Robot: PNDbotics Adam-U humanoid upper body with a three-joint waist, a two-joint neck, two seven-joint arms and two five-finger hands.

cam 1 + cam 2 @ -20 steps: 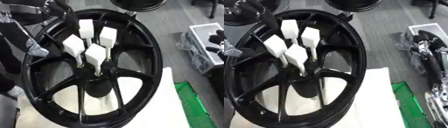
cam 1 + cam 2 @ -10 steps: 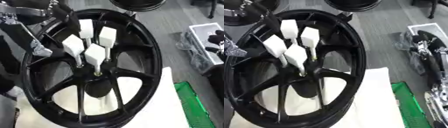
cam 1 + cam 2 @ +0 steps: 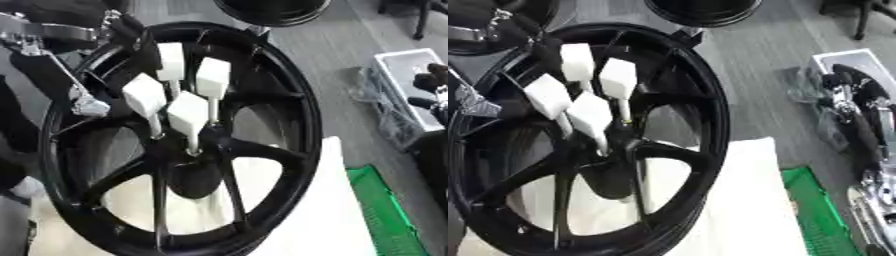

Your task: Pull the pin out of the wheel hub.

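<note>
Pins (image 3: 188, 116): four white block-headed pins stand in the hub (image 3: 194, 150); thin stems run down from the heads into the centre of the wheel (image 3: 289, 125).
Hub: black, at the middle of the wheel, spokes fanning out from it; a dark oval opening sits just below it.
Wheel: large black rim, lying tilted on a white sheet (image 3: 754, 200), filling most of the left and centre of both views.
Left hand (image 3: 131, 30): black, at the wheel's upper left rim, just beside the topmost pin head; I cannot tell whether its fingers are curled or straight, nor whether it touches a pin.
Left arm (image 3: 52, 32): black with silver joints, coming in above the wheel's upper left edge.
Right hand (image 3: 850, 95): black and silver, well to the right of the wheel, over a white bin (image 3: 394, 65); finger state cannot be told.
Green crate (image 3: 385, 210): lower right of the wheel, just beside the sheet.
Second rim (image 3: 271, 10): dark, beyond the wheel's top edge.
</note>
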